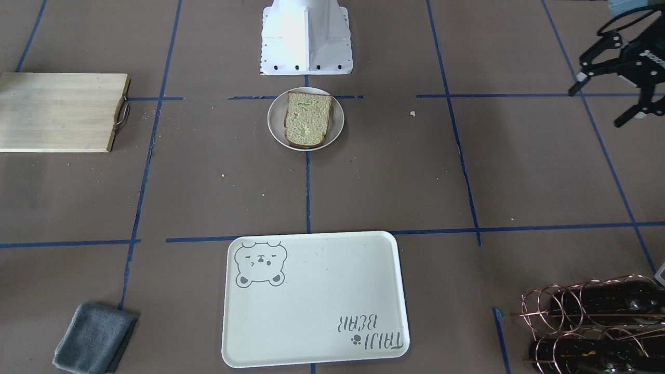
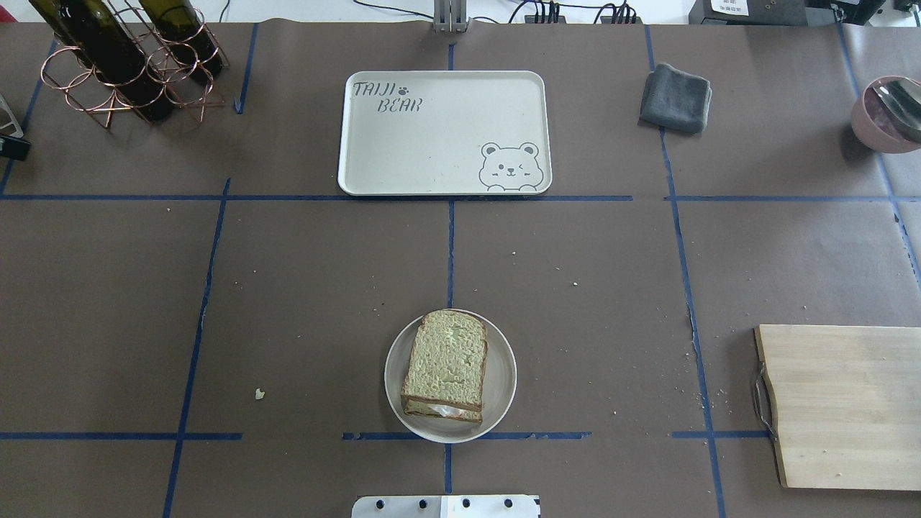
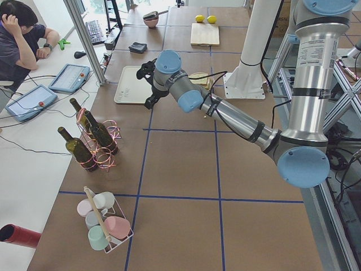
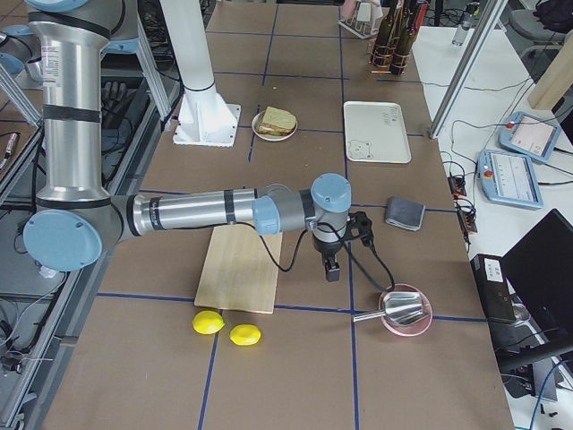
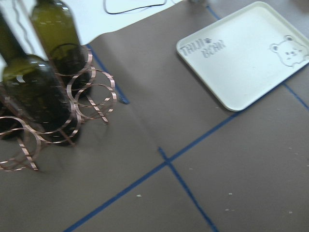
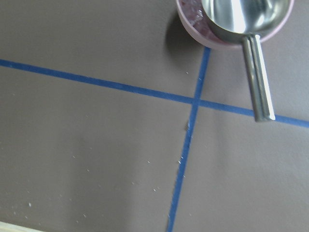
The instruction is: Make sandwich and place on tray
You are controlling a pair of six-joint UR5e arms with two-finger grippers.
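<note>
The sandwich (image 1: 307,119) lies on a small round white plate (image 1: 335,136) near the robot's base: two bread slices stacked, with a bit of white egg (image 2: 450,411) showing between them in the overhead view. The cream tray (image 1: 311,301) with the bear drawing lies bare across the table from the robot and also shows in the overhead view (image 2: 432,137). My left gripper (image 1: 596,108) is open and empty, held above the table well off to the sandwich's side, near the wine rack. My right gripper (image 4: 331,267) shows only in the exterior right view, past the cutting board. It is open.
A wooden cutting board (image 2: 842,403) lies on my right. A folded grey cloth (image 2: 676,97) lies beside the tray. A copper rack with wine bottles (image 2: 122,57) stands at the far left. A pink bowl with a metal scoop (image 2: 888,111) is at the far right. Two lemons (image 4: 228,329) lie beyond the board.
</note>
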